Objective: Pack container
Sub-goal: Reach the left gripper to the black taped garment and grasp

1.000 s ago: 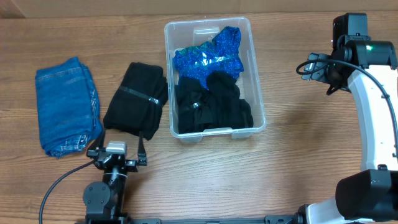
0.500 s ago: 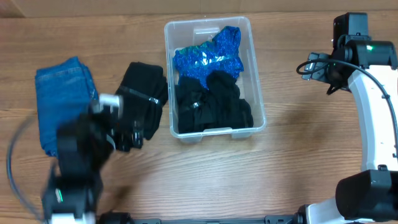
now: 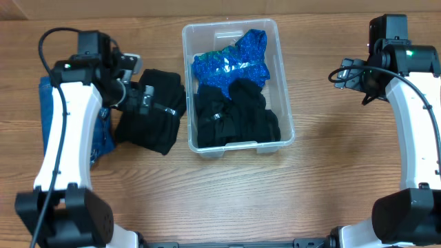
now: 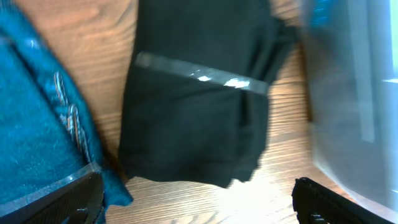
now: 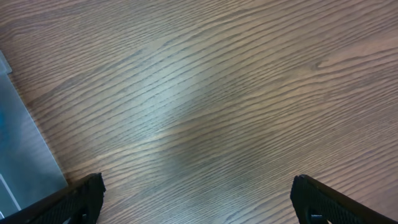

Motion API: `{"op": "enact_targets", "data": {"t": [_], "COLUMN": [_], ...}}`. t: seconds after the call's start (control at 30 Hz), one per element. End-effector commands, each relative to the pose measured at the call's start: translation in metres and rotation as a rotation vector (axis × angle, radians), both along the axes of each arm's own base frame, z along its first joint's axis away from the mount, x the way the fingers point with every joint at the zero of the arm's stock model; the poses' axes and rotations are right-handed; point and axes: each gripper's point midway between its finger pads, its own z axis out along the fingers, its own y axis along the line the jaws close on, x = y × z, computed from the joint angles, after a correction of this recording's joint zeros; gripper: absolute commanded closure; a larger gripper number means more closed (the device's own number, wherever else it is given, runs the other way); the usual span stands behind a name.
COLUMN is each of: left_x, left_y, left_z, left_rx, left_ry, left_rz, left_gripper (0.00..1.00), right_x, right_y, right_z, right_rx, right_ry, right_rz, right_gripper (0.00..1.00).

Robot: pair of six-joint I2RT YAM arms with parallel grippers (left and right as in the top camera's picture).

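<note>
Left gripper (image 4: 198,198) jaws spread wide, empty, above the folded black garment (image 4: 193,112), which lies between the blue jeans (image 4: 31,137) and the container (image 3: 231,26). The container sits just right of that garment at mid-table, holding a shiny blue cloth (image 3: 231,63) and black clothes (image 3: 234,114). Right gripper (image 5: 199,198) fingers also wide apart, empty, over bare wood table (image 5: 217,93), well right of the container.

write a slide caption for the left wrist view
Left claw open above a folded black garment, blue jeans on one side and the clear bin on the other.
</note>
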Motion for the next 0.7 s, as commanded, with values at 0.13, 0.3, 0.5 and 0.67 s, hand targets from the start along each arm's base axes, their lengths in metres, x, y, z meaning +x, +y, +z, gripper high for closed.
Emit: {"op": "enact_targets", "data": {"t": [0.13, 0.3, 0.5, 0.67], "left_x": [0.032, 0.046, 0.049, 0.042], "left_y": [0.037, 0.040, 0.032, 0.029], "left_z": [-0.049, -0.094, -0.139, -0.179], "left_rx": [-0.040, -0.039, -0.097, -0.125], "left_ry": [0.038, 0.081, 0.147, 0.231], "left_rz": [0.081, 0.045, 0.036, 0.038], "left_gripper": [0.00, 0.00, 0.00, 0.07], "right_x": [0.002, 0.002, 0.002, 0.002], "right_y": [-0.002, -0.002, -0.002, -0.002], "right_z": [0.021, 0.021, 0.021, 0.021], "right_rx": [-0.012, -0.012, -0.012, -0.012], "right_ry": [-0.062, -0.062, -0.062, -0.062], "right_rz": [-0.008, -0.009, -0.008, -0.008], "right_gripper": [0.00, 0.00, 0.00, 0.00]}}
